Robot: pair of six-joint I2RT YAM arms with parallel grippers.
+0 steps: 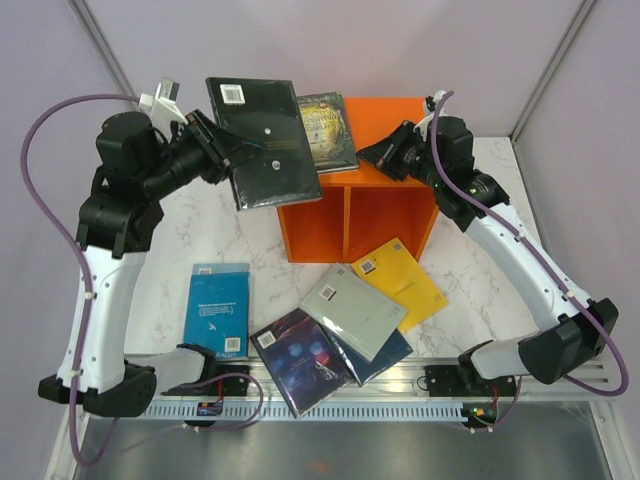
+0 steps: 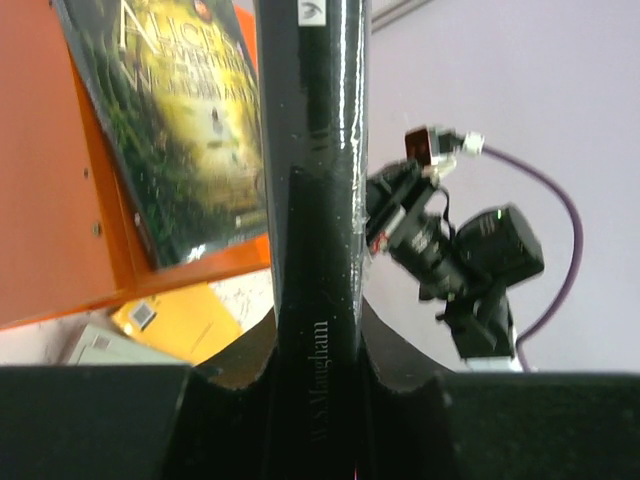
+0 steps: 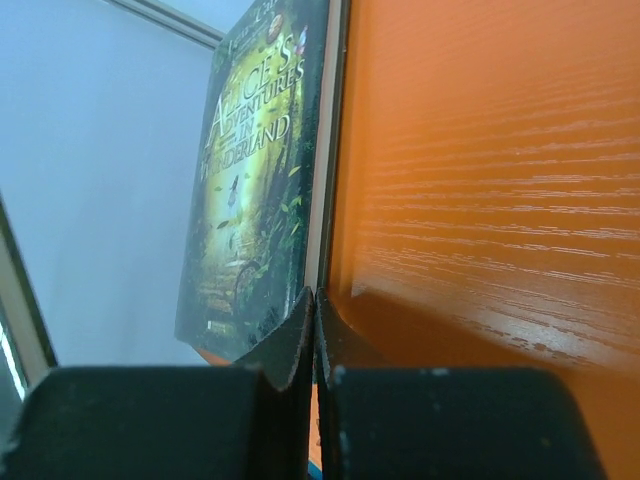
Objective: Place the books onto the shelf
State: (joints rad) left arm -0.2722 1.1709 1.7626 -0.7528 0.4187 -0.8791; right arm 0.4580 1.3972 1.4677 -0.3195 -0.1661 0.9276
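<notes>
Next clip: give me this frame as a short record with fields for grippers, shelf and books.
Left gripper: shut on black book, held in the air
Right gripper: shut, empty, at the shelf top
Shelf: orange, two cubbies, no book visible inside
Alice book: lying on shelf top
Table: light blue book, space-cover book, grey-green book, yellow book lying loose

Surroundings: table, rail, walls.
White marbled table [image 1: 200, 235]; slotted metal rail [image 1: 385, 392] along its 6 o'clock edge; pale lilac walls [image 1: 400, 40] at 12 o'clock.
</notes>
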